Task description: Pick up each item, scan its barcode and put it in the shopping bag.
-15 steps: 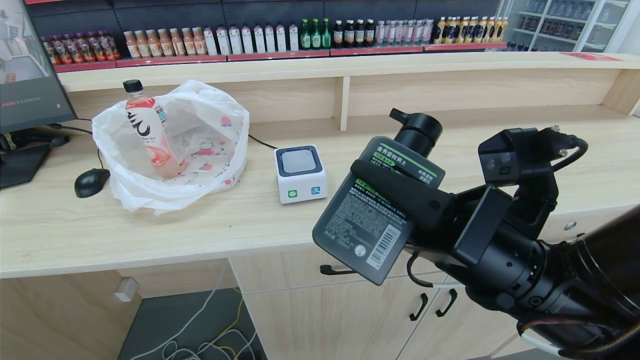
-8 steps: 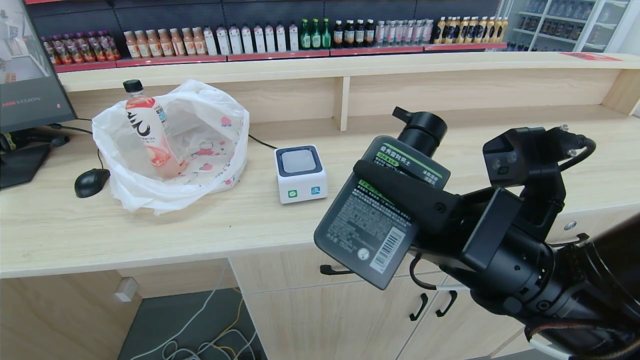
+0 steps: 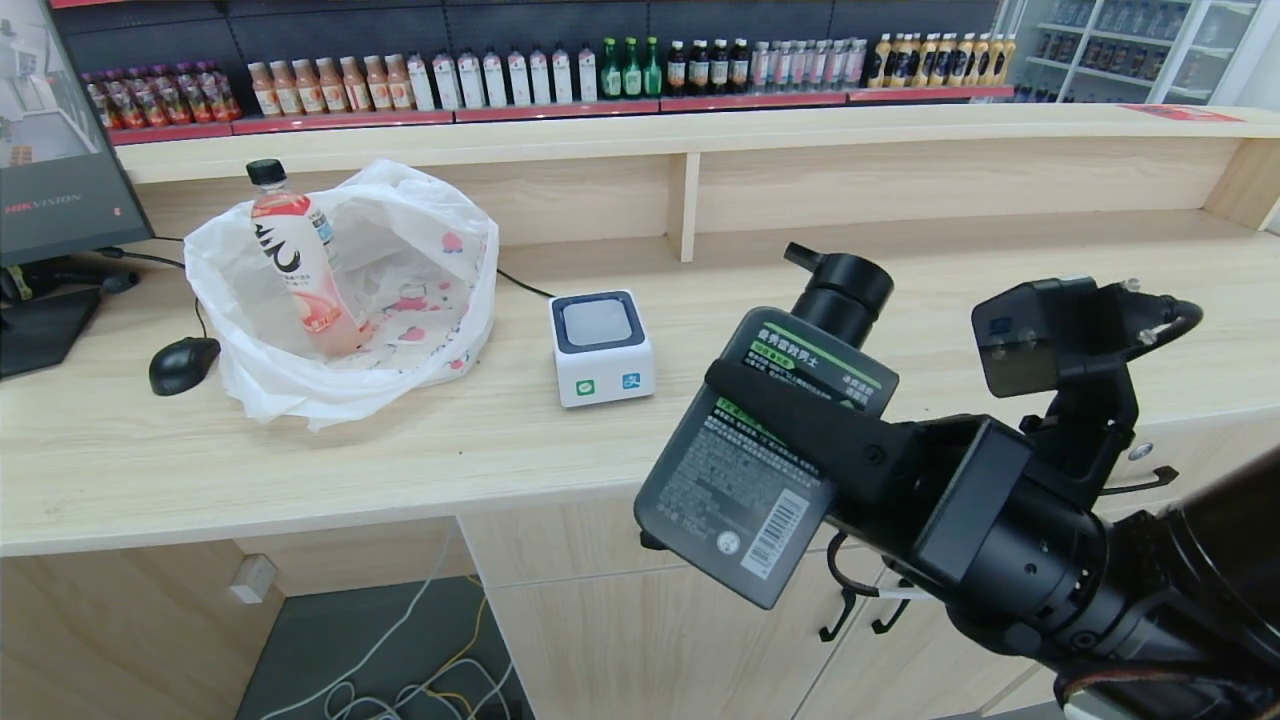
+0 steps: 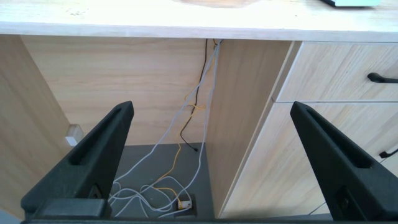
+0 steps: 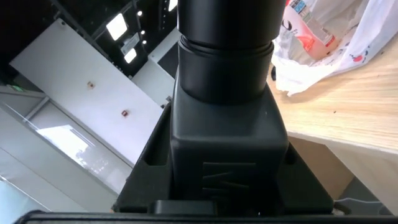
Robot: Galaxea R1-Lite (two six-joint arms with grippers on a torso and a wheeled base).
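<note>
My right gripper (image 3: pixel 775 425) is shut on a dark grey bottle (image 3: pixel 740 470) with a black cap, held tilted in the air off the counter's front edge, right of the scanner. Its barcode label (image 3: pixel 786 520) faces the head camera. The same bottle (image 5: pixel 224 124) looms close in the right wrist view. The white cube scanner (image 3: pixel 601 346) sits on the wooden counter (image 3: pixel 400 450). Left of it stands the white shopping bag (image 3: pixel 420 300), open, with a pink drink bottle (image 3: pixel 298 260) leaning inside. My left gripper (image 4: pixel 211 162) hangs open just above counter level, nothing between its fingers.
A black mouse (image 3: pixel 183 364) and a monitor (image 3: pixel 50 150) lie left of the bag. A raised shelf with a divider (image 3: pixel 684 205) runs behind the counter. Below are cabinet drawers (image 4: pixel 336 68) and loose cables (image 4: pixel 174 168) on the floor.
The right gripper and the grey bottle have sunk a little and drifted slightly right. The bag, drink bottle and scanner have stayed put.
</note>
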